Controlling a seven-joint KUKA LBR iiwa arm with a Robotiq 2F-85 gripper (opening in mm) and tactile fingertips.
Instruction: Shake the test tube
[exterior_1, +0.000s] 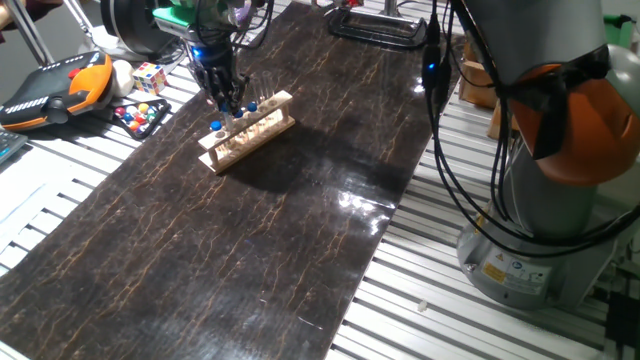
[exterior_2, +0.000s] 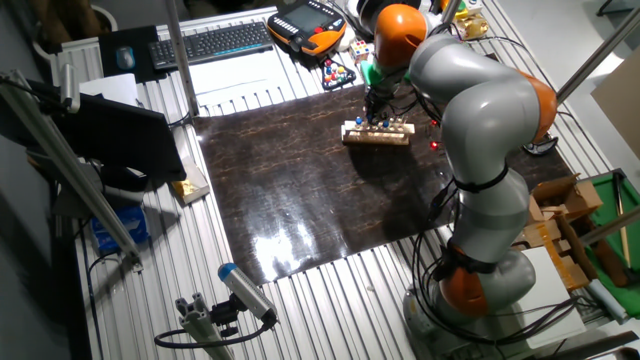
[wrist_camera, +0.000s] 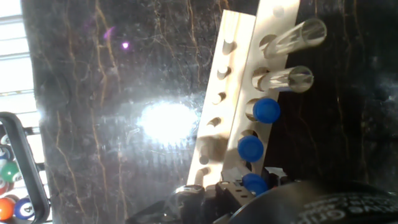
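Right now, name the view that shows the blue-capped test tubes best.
Hand view: the test tubes show large, three blue caps in the wooden rack. One fixed view shows tiny caps beside the gripper; the other fixed view barely resolves them.

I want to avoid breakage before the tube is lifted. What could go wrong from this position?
1. The blue-capped tubes stand close together in the wooden rack, so the gripper may knock a neighbouring tube.
2. The rack looks light and loose on the mat; a tilted pull might drag it.
3. Two uncapped tubes stand nearby and could be hit.
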